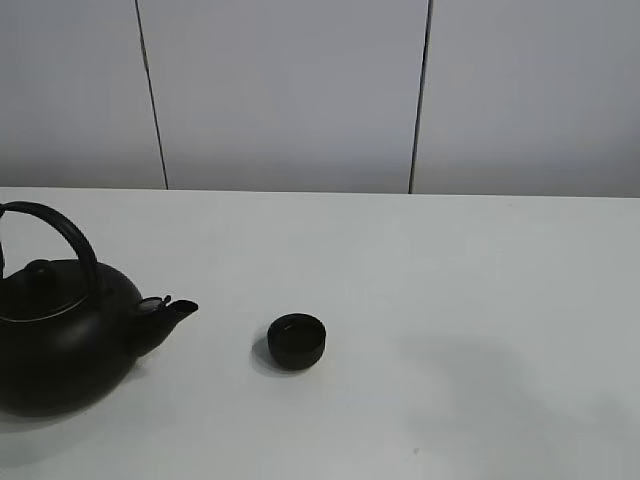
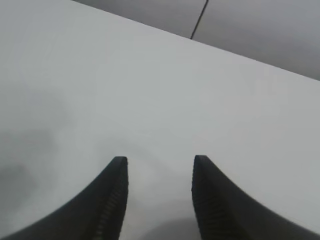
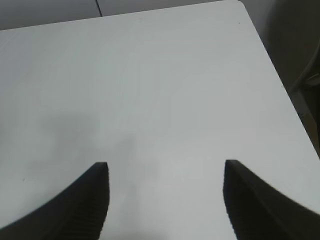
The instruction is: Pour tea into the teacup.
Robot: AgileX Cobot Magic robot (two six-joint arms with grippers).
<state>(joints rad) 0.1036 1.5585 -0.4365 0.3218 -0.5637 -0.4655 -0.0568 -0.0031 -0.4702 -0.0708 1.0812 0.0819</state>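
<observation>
Two black things sit on the plain white bench (image 1: 450, 300): one kettle and one cup. On the left stands the big round black kettle (image 1: 60, 340) with its arched handle, and its spout points toward the cup. It looks heavy and hard, so the top of the handle seems the best place to hold it. Just beside the spout, near the middle, sits the small round black teacup (image 1: 297, 340). It looks light and easy to knock. The left claw (image 2: 159, 170) has its fingers apart, holding nothing. The right claw (image 3: 165, 172) is also apart and empty.
</observation>
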